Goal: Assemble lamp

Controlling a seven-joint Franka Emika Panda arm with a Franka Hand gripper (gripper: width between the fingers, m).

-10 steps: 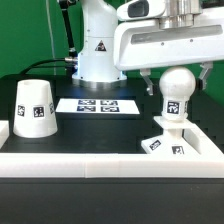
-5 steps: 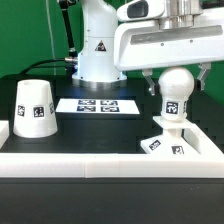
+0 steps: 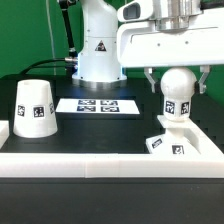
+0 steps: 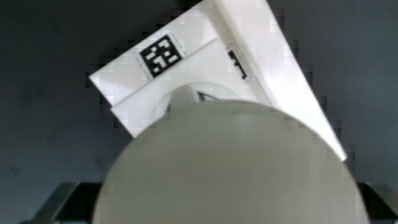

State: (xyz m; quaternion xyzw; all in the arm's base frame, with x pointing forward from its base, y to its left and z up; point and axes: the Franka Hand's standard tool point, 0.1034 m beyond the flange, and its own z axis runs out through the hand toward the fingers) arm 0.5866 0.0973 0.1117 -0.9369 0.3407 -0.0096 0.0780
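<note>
Bright even lighting, soft shadows, coarse grain, wrist view blurred

**A:** We log the bulb (image 4: 222, 160) as filling about a third of the wrist view, soft and out of focus. It is cut off at the picture's edge and hides much of the base (image 4: 196, 60).

**B:** Agreed. In the exterior view the border rail (image 3: 100, 160) covers the base's near edge, but not where the bulb meets the base. Its tag (image 3: 172, 107) is too small to read.

**A:** We add that the arm (image 3: 98, 45) runs off the top edge.
</note>
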